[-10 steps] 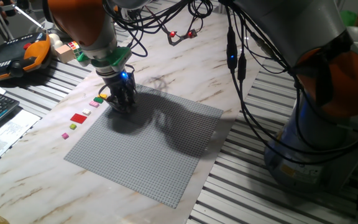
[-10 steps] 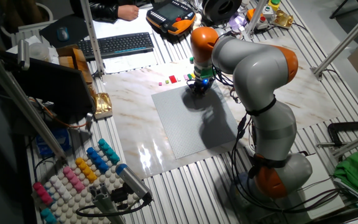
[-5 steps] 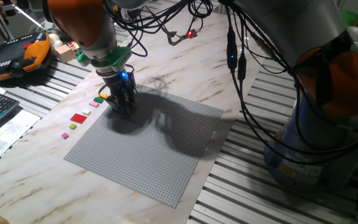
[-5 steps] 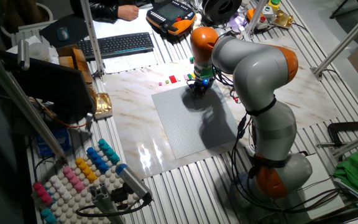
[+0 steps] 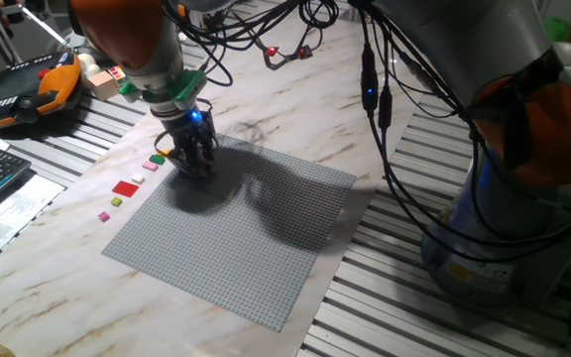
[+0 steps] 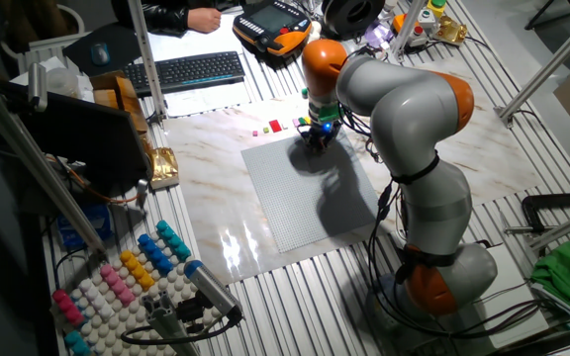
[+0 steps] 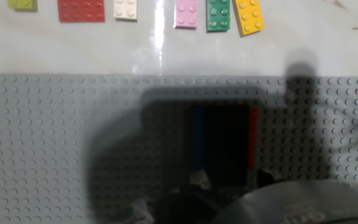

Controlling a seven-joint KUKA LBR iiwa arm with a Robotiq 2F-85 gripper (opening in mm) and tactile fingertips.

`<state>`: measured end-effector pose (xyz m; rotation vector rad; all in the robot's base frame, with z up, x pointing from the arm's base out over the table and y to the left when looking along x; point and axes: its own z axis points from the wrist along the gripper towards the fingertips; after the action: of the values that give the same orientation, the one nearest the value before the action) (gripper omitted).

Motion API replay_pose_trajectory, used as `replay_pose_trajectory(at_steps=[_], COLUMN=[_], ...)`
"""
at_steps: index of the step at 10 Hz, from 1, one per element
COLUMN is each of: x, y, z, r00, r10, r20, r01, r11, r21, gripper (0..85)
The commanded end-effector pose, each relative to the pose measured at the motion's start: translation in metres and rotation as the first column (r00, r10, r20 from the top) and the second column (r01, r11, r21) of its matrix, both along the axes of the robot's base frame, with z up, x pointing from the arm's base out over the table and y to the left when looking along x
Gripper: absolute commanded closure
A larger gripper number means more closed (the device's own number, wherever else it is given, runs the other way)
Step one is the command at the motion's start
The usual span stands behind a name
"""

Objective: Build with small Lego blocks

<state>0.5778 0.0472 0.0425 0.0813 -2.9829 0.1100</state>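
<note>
Pincer low over grey baseplate, grip state unclear

Glossy marble-look tabletop, matt studded grey baseplate, shiny plastic Lego blocks.

A row of small Lego blocks lies flat on the marble, just beside the far edge of the grey plate, studs up. In the hand view they are, from left to right: a lime square, a wide red plate, a white piece, a pink one, a green one and a yellow one, slightly tilted. On the plate, in shadow, stand a blue strip and a red strip.
</note>
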Motion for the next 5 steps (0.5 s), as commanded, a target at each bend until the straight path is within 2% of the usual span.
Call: replay_pose_trajectory(at_steps=[1,3,5], x=[-0.0001,0.0016,0.0117], y=[0.000,0.000,-0.005], z=[0.000,0.003,0.010], r00=[1.000,1.000,0.998], r10=[0.004,0.020,0.020], r20=[-0.001,-0.013,-0.051], r01=[-0.004,-0.020,-0.018], r11=[1.000,1.000,0.999], r21=[0.004,0.008,0.041], gripper=[53.0,70.3,81.0])
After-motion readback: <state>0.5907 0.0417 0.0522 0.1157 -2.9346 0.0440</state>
